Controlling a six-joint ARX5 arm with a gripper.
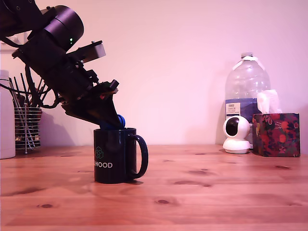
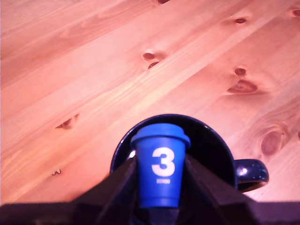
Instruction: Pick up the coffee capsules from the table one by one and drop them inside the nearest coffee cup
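I had the gripper (image 2: 159, 187) clamped on a blue capsule (image 2: 161, 168), low in the wrist frame, directly over the mug (image 1: 114, 155) mouth. In the exterior frame the mug stood left of centre on the table (image 1: 216, 192). Step in hand: the drop. Next move called for opening the jaws.

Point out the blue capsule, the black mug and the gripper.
blue capsule (image 2: 161, 171): wrist view, on its side wall by the white 3.
black mug (image 1: 111, 156): exterior view, on its outer wall above the lettering.
gripper (image 2: 161, 180): wrist view, midway between the fingertips clamping the capsule.
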